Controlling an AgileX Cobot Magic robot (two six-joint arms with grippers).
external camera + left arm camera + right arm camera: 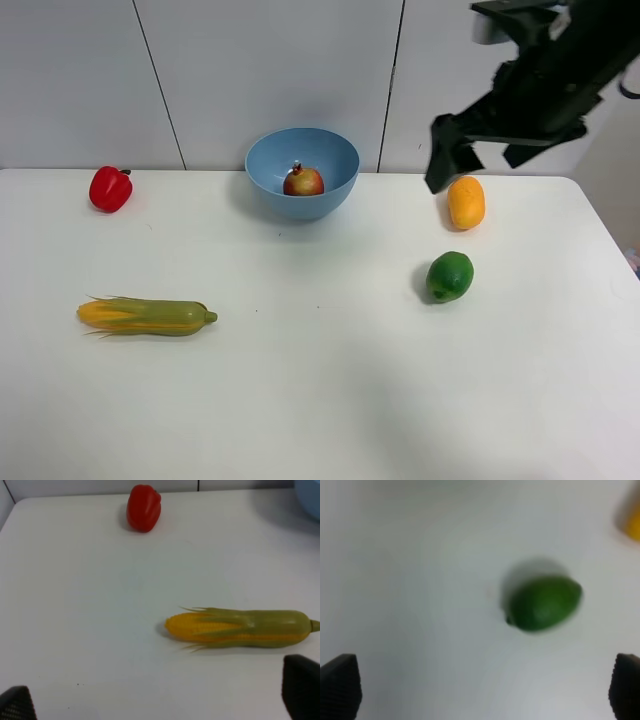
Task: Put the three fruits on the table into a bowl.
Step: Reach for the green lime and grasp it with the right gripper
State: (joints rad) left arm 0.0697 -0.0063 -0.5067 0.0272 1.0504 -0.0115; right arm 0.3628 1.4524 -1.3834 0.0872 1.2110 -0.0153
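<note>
The red pomegranate (303, 182) lies inside the light blue bowl (270, 150) at the back middle of the white table (320, 380). The orange-yellow mango (466, 202) lies at the back right. The green lime-like fruit (450, 276) lies in front of it; it also shows in the right wrist view (545, 603). My right gripper (447, 165) hangs open and empty above the table, near the mango; its fingertips (340, 685) stand wide apart. My left gripper (155, 700) is open and empty; it is out of the high view.
A small red bell pepper (110, 189) sits at the back left and shows in the left wrist view (144, 507). A yellow-green corn cob (148, 316) lies at the front left, also in the left wrist view (240, 628).
</note>
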